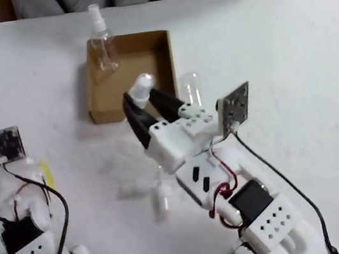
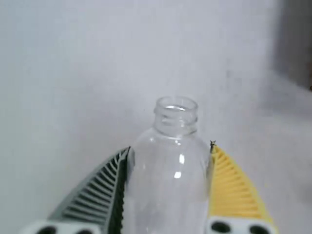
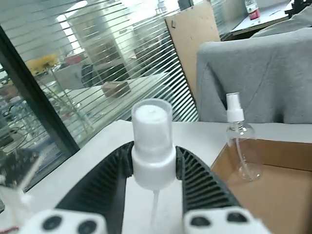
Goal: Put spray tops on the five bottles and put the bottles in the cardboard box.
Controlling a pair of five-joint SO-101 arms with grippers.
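Since the left claw [image 2: 170, 147], at 8 o'clock on the table [image 1: 299, 48], is clamped on an open-necked bottle [image 2: 170, 165] with both ribbed fingers touching its sides, that bottle is ready for a top but has none yet. Between the two arms lies a pale shape [image 1: 162, 196], too blurred to name.

Toward the middle, the right claw [image 3: 153, 153] pinches a white top [image 3: 153, 146] by its collar, with the nozzle up and the tube hanging free below. It hovers at the near right corner of the box [image 1: 107, 111], well apart from the neck it has to meet, which lies toward 8 o'clock from it.

Just beside the box's right wall, at 3 o'clock from that claw, lies a loose bottle [image 1: 189, 88] with no top that I can make out. At 11 o'clock, in the box's far left corner, stands a capped bottle [image 1: 103, 50], the one finished piece. I judge four of the five are left to do.

As for room, the box floor is mostly bare. The table is open toward 2 and 3 o'clock, and its far edge runs along 12. The tight spot is the loose bottle, which is close enough to the right claw to be knocked if the claw swings that way.
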